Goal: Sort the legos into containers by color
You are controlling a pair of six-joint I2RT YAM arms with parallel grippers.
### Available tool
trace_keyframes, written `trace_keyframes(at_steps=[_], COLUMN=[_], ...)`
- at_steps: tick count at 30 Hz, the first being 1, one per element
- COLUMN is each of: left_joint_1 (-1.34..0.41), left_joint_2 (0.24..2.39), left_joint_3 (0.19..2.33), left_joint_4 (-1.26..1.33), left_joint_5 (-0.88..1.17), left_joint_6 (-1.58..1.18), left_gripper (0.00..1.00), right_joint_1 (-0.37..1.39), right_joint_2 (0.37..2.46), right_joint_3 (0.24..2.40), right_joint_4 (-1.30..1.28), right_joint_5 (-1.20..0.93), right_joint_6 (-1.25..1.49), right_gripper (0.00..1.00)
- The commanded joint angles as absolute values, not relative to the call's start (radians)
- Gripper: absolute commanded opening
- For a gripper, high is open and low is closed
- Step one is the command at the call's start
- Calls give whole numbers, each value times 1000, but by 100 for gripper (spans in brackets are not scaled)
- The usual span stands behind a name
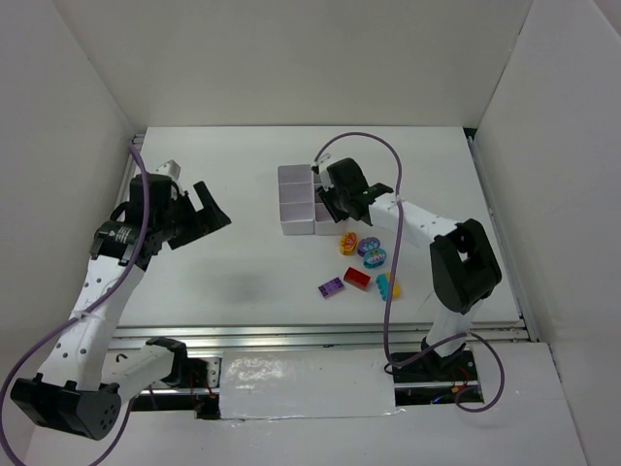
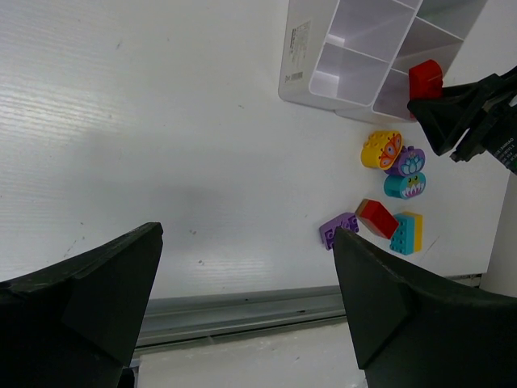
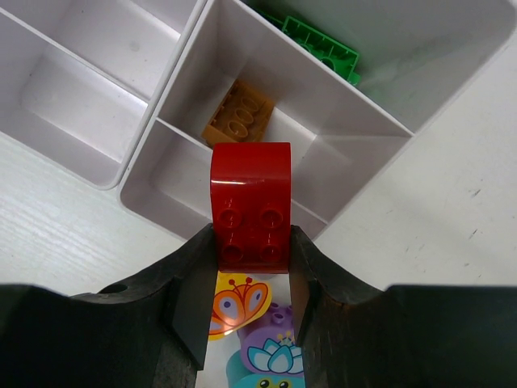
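My right gripper (image 3: 252, 246) is shut on a red brick (image 3: 250, 198) and holds it over the near edge of the white containers (image 3: 161, 129). An orange brick (image 3: 238, 121) lies in the compartment just beyond it, and a green brick (image 3: 323, 48) in the one further on. In the top view the right gripper (image 1: 335, 206) sits at the containers' (image 1: 294, 199) right near corner. Loose bricks lie close by: yellow (image 1: 348, 243), purple and teal (image 1: 372, 253), red (image 1: 357, 278), flat purple (image 1: 331, 287), teal-yellow (image 1: 389, 286). My left gripper (image 1: 209, 218) is open and empty, far left.
White walls enclose the table on three sides. A metal rail (image 1: 320, 335) runs along the near edge. The left wrist view shows the containers (image 2: 299, 56), the held red brick (image 2: 425, 78) and the loose bricks (image 2: 377, 218) to its right.
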State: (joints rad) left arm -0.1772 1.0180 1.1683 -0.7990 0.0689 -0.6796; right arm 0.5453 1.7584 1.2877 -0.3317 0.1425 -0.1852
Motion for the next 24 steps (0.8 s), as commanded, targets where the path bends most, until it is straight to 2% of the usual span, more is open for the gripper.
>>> trace_keyframes(at_steps=[1, 10, 18, 21, 23, 24], left_joint_1=[-172, -172, -172, -172, -172, -172], left_joint_2=[1015, 1015, 1017, 1019, 1025, 1025], left_joint_3=[1177, 1170, 1154, 1147, 1146, 1146], left_joint_4=[-759, -752, -735, -729, -726, -727], left_joint_5=[92, 95, 104, 109, 113, 115], left_joint_6=[-655, -655, -660, -657, -655, -653], left_gripper=[100, 100, 99, 99, 100, 99], right_joint_1=[549, 564, 574, 592, 601, 603], right_joint_2=[1720, 1652, 1634, 1625, 1612, 1608], right_joint_3=[1287, 1288, 1322, 1278, 1262, 1259], right_joint_4=[-279, -314, -440, -404, -382, -379], right_joint_5=[144, 152, 43, 135, 129, 109], right_joint_6=[-190, -160, -156, -196, -268, -344], right_gripper=[36, 28, 30, 29, 26, 18])
